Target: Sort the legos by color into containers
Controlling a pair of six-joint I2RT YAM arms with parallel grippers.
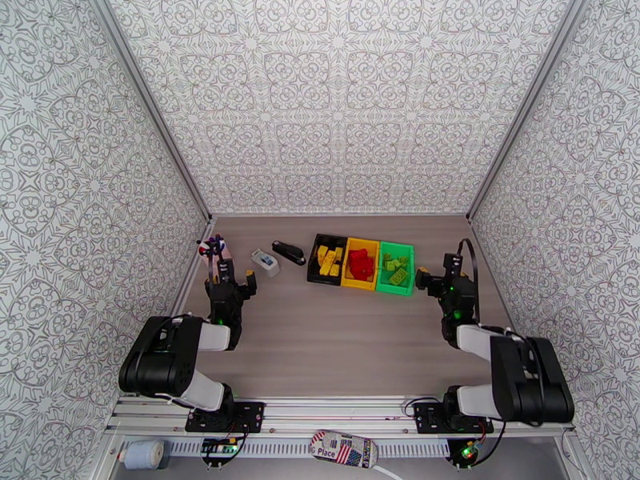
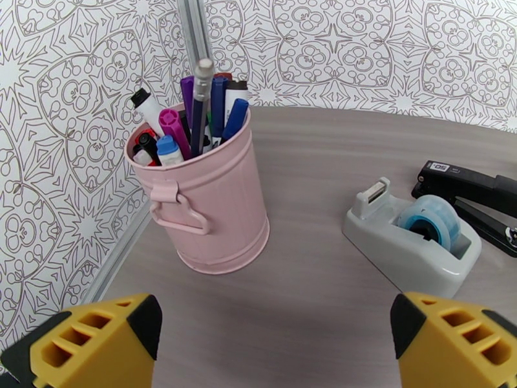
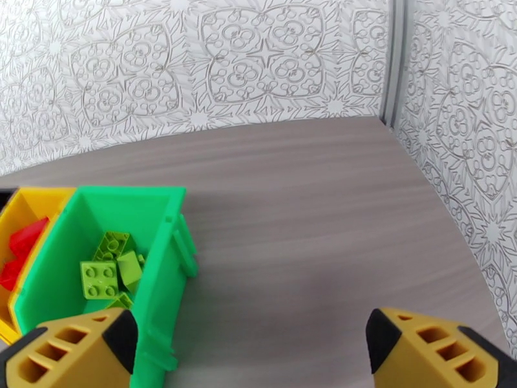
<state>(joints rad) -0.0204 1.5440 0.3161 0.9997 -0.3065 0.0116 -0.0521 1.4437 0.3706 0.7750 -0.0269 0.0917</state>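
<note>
Left gripper (image 2: pixel 274 337) wide, empty, before pink metal pen cup (image 2: pixel 213 208). Right gripper (image 3: pixel 252 344) wide, empty, near green plastic bin (image 3: pixel 161 273) with lime green studded bricks (image 3: pixel 100 279) inside.

A pink pen cup (image 2: pixel 213 202) of markers (image 2: pixel 173 127) stood left of a grey tape dispenser (image 2: pixel 413 237) and, seemingly, a black stapler (image 2: pixel 472 189).

Grey-white floral-patterned walls (image 1: pixel 344 98) on three sides; grey wood-grain tabletop (image 1: pixel 336 346); metal corner posts (image 1: pixel 152 114).
</note>
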